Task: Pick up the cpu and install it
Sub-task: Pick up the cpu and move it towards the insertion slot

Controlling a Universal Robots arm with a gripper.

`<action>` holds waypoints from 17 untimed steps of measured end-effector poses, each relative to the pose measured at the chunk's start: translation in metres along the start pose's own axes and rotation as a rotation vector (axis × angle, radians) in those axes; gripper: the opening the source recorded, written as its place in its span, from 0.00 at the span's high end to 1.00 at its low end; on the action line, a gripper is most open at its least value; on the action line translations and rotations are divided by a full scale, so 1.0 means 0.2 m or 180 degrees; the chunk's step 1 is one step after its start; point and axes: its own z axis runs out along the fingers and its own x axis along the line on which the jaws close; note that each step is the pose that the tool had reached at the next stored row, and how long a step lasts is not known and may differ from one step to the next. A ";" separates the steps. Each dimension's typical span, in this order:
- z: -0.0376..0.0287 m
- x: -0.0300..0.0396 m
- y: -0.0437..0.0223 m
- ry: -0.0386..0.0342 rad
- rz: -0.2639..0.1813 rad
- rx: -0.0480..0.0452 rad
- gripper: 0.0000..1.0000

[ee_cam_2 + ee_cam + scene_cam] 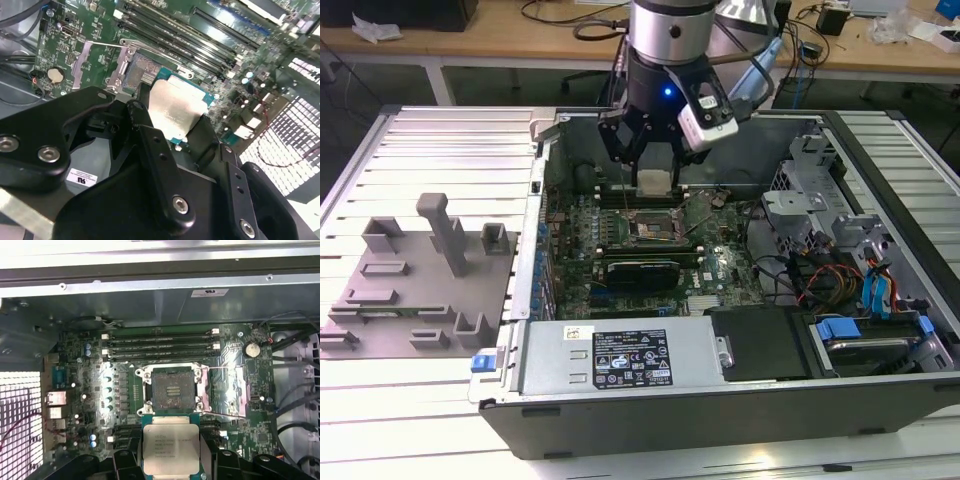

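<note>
My gripper (653, 180) hangs inside the open computer case (740, 395) and is shut on the cpu (654, 182), a thin square chip with a silvery top. In the first wrist view the cpu (170, 447) sits between the black fingers (125, 462), just short of the open socket (172, 390) on the green motherboard (75, 390). In the second wrist view the cpu (176, 107) hovers above the board, beside the socket (142, 75), held by the fingers (200, 137). The socket's metal frame is swung open.
A grey fixture plate with plastic blocks (420, 290) lies on the slatted table (430, 150) at the exterior view's left. The power supply (620, 360), drive cage and cables (850, 260) crowd the case. Memory slots (160, 342) run beyond the socket.
</note>
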 end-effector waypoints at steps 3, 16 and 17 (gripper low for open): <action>0.030 -0.009 0.015 0.0003 0.0000 0.0000 0.45; 0.217 -0.020 0.083 0.0011 -0.0001 0.0001 0.45; 0.224 -0.020 0.086 0.0011 -0.0001 0.0001 0.45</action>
